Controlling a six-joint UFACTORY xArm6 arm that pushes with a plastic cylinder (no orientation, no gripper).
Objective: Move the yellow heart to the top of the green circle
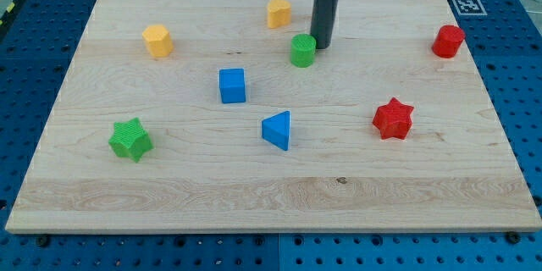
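Note:
The yellow heart point(279, 13) lies near the view's top, a little left of centre. The green circle point(302, 51) stands just below and to the right of it, with a small gap between them. My rod comes down from the view's top edge, and my tip point(321, 47) rests on the board right beside the green circle's right side, touching or nearly touching it. My tip is to the lower right of the yellow heart, well apart from it.
A yellow hexagon point(157, 41) sits at the upper left. A blue cube point(232, 85) and a blue triangle point(278, 129) lie mid-board. A green star point(130, 140) is at the lower left, a red star point(393, 118) at the right, a red circle point(448, 41) at the upper right.

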